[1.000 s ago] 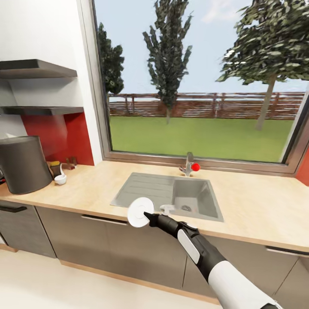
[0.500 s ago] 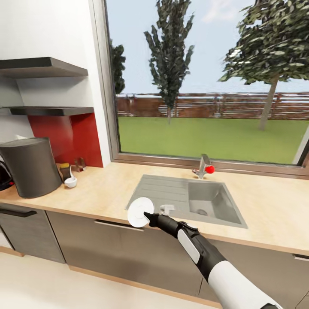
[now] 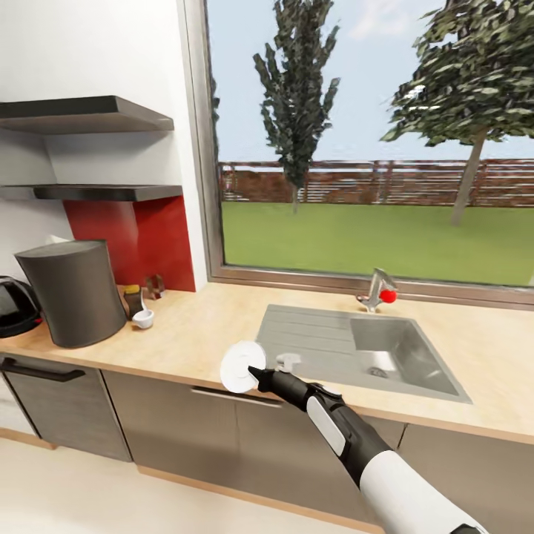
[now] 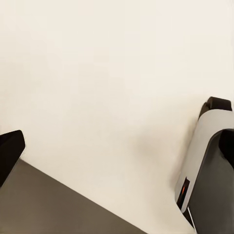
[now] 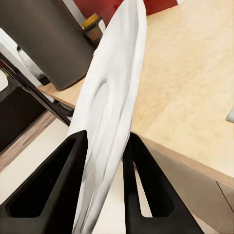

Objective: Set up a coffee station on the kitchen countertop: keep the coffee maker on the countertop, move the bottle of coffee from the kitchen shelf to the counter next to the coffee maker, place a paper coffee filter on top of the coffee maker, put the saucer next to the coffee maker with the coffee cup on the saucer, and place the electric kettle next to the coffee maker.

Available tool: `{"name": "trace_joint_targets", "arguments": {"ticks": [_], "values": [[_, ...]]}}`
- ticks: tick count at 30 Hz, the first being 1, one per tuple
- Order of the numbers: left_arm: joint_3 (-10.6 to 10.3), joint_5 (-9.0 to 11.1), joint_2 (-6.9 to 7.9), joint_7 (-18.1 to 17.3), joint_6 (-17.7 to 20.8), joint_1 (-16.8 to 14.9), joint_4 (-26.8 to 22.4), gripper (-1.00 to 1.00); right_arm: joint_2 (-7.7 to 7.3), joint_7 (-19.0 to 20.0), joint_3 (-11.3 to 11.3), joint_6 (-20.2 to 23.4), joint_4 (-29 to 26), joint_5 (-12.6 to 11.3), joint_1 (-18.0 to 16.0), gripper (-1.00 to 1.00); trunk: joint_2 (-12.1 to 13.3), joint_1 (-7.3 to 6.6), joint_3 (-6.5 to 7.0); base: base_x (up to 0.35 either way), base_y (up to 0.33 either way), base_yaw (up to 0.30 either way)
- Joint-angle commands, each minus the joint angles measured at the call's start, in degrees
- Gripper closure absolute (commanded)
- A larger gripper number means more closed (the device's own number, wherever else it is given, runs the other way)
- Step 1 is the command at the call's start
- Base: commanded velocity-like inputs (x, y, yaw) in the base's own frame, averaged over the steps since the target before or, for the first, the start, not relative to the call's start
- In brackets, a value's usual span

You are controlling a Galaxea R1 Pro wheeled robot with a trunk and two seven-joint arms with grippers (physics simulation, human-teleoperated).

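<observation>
Right gripper holds the saucer clamped edge-on between its fingers. Step in hand, by judgement: carrying the saucer to the coffee maker, which stands well beyond the gripper's tip. Next: lower it flat alongside. Left gripper state: cannot tell.

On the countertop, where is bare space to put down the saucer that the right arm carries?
The right pincer holds the saucer. Free patch: bare countertop between the dark coffee maker and the sink. Another lies right of the sink. It is crowded behind the coffee maker, around the white cup and the bottle.
</observation>
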Motion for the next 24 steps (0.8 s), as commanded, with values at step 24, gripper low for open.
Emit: {"name": "trace_joint_targets", "arguments": {"ticks": [24], "values": [[0.0, -0.8, 0.89, 2.7, 0.2, 0.0, 0.3, -1.00, -0.43, -0.3, -0.3, 0.6, 0.3, -0.9, 0.0, 1.00, 0.0, 0.03, -0.02, 0.021, 0.335, 0.000]]}}
